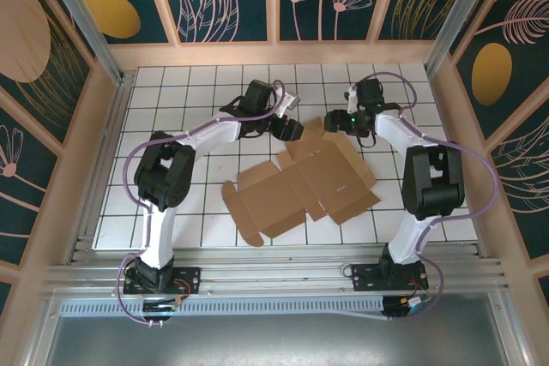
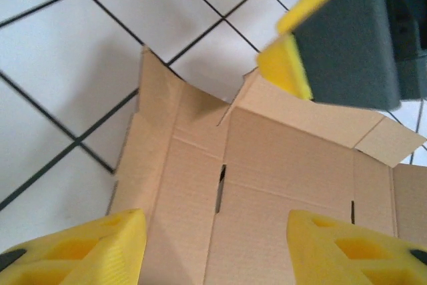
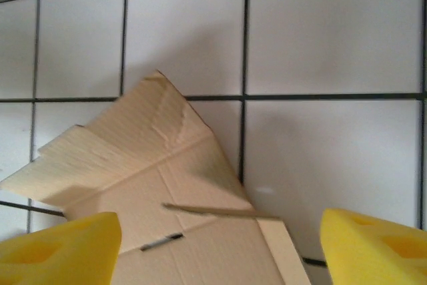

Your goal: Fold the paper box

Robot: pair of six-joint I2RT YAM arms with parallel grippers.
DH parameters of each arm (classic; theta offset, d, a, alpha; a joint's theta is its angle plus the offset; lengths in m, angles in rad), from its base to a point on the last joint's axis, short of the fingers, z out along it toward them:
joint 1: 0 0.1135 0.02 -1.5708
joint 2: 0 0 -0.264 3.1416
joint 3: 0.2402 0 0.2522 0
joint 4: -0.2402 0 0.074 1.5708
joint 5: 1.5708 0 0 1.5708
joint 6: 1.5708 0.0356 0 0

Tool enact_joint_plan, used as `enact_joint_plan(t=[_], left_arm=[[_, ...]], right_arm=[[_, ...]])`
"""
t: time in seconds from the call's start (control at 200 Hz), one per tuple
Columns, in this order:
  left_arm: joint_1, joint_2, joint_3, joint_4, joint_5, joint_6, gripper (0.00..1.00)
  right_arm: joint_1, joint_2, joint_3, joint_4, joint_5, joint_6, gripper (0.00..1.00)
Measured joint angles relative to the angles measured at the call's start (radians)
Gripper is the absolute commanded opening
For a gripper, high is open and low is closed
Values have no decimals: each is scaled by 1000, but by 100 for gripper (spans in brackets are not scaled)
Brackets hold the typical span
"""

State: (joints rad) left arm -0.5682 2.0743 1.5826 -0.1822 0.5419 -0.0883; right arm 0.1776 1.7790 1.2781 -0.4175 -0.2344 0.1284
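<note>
Left fingers (image 2: pixel 100 251) and right fingers (image 3: pixel 67 245), both spread, hang close together over the paper box (image 1: pixel 300 186), perhaps touching its flaps; tiled bench (image 1: pixel 171 92) beyond.

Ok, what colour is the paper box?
The paper box is plain brown with no print, and it shows best in the left wrist view.

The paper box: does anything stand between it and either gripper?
Nothing visible does. The paper box lies unfolded on the tiled table. The left gripper and the right gripper, both open, hang just above its far flaps, with only air between.
</note>
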Motion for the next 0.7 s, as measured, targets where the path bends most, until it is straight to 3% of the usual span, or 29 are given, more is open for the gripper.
enact_joint_plan(t=[0.195, 0.35, 0.586, 0.701], left_arm=[[0, 6, 105, -175, -107, 62, 64], [1, 6, 105, -227, -123, 66, 67], [3, 6, 93, -220, -77, 58, 67], [7, 6, 62, -201, -70, 48, 67]], right_arm=[[-12, -21, -1, -132, 38, -60, 99], [-24, -21, -3, -236, 60, -109, 97], [-55, 10, -8, -303, 77, -167, 77], [-51, 50, -24, -306, 82, -188, 55]])
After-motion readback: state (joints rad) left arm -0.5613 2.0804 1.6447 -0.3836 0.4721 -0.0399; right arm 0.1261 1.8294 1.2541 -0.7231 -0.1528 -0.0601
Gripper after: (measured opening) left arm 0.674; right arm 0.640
